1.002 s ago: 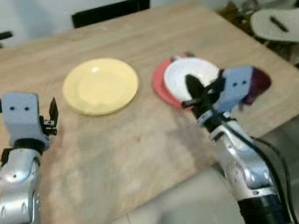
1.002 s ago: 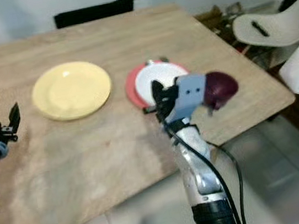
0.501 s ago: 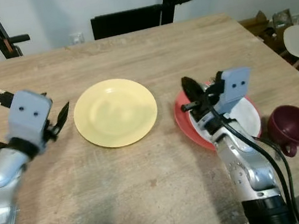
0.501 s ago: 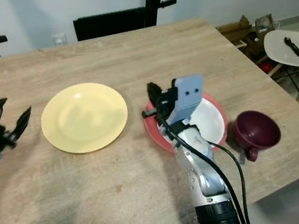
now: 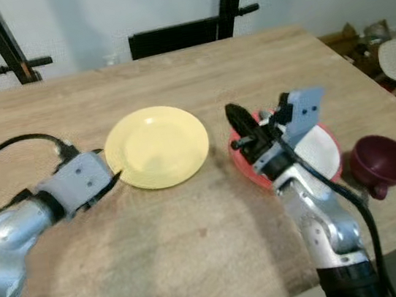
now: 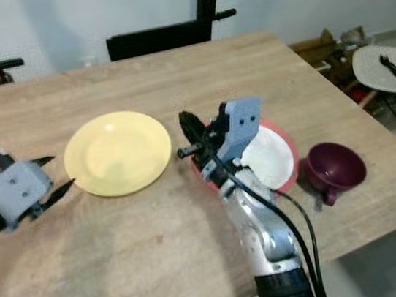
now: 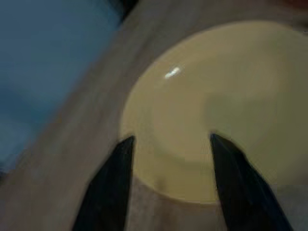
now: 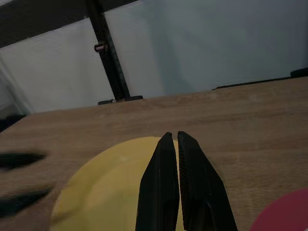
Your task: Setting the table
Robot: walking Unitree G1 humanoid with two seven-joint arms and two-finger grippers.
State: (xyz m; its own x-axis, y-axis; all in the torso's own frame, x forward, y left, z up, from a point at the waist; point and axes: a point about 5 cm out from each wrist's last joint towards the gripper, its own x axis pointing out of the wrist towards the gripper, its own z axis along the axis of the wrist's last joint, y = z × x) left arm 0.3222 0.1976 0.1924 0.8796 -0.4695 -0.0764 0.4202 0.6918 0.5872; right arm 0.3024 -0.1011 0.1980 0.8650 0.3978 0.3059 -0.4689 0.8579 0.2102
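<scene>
A yellow plate (image 5: 156, 145) is sitting near the middle of the wooden table (image 5: 172, 71), and the left pincer (image 6: 52, 174) is hovering low just beside its rim on the robot's left, fingers (image 7: 111, 185) spread apart and pointing at the plate with nothing between them. To the right of the yellow plate a red plate (image 6: 286, 165) is lying with a white plate (image 6: 267, 158) stacked on it, and a dark maroon cup (image 6: 335, 167) is standing just beside that stack, close to the table's right edge. The right pincer (image 5: 240, 124) is hanging above the table over the near left edge of the red plate, its two black fingers (image 8: 166, 183) pressed together and gripping nothing (the tips are aiming toward the yellow plate). Behind the table a black stand (image 6: 208, 3) is rising against a pale wall, and a white chair (image 6: 390, 70) is standing off to the right.
</scene>
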